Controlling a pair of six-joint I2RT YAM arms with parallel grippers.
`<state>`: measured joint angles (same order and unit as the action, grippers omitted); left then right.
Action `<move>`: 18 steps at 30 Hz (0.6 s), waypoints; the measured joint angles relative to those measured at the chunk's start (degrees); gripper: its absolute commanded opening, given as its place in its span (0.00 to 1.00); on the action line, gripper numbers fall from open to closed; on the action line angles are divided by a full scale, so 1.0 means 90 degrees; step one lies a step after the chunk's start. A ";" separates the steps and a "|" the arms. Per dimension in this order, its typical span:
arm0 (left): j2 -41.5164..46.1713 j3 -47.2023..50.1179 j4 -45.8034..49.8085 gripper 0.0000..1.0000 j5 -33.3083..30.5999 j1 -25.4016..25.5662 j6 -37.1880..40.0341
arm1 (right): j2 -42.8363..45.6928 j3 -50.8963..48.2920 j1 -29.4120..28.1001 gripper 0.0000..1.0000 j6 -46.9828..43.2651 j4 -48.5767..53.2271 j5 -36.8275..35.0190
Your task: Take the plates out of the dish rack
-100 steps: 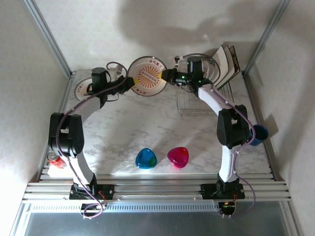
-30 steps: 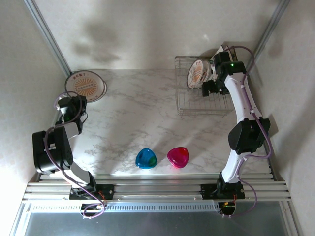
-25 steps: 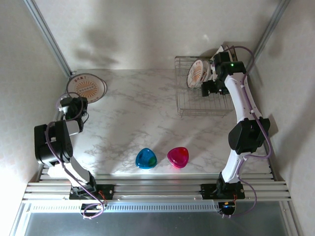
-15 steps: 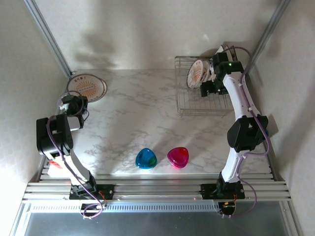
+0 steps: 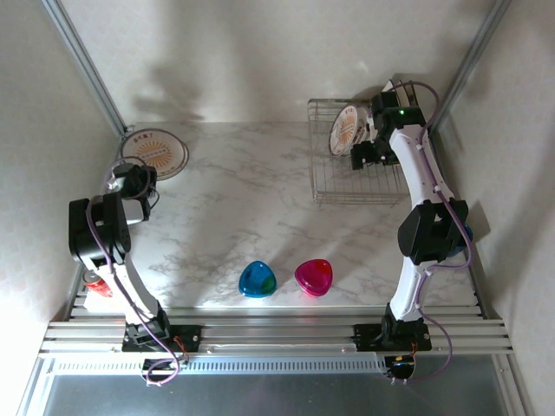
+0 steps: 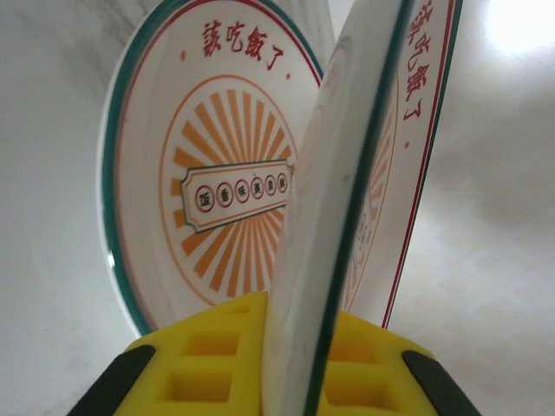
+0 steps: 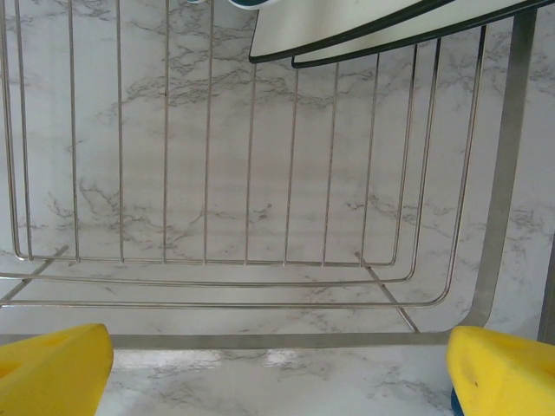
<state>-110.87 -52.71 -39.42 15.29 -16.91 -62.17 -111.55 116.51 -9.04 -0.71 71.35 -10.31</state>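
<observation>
The left gripper [image 6: 295, 357] is clamped on the rim of a round plate [image 6: 338, 173] (white, with orange rays) at the far left corner of the table [image 5: 260, 199], close to a second plate [image 6: 217, 173]. The right gripper [image 7: 277, 364] hangs with its jaws wide apart over the dish rack [image 7: 260, 260], where more plates [image 5: 347, 128] stand.

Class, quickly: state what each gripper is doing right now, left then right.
Left gripper: shut on a plate, gripped by its rim.
Right gripper: open, holding nothing, over the dish rack.
</observation>
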 measured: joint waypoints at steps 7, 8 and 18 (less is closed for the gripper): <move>-0.0250 -0.0187 0.0029 0.00 -0.0027 0.0063 0.0000 | 0.0000 0.0000 0.0000 0.99 0.0000 -0.0002 0.0000; -0.0277 -0.0194 0.0053 0.00 -0.0027 0.0070 0.0000 | 0.0000 0.0000 0.0000 0.99 0.0000 -0.0002 0.0002; -0.0413 -0.0311 0.0206 0.00 -0.0046 0.0085 0.0000 | 0.0000 0.0000 0.0000 0.99 -0.0019 -0.0005 0.0002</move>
<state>-114.59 -55.51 -37.56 14.87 -16.14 -62.17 -111.55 116.51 -9.04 -0.89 71.31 -10.28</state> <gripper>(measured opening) 0.107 0.990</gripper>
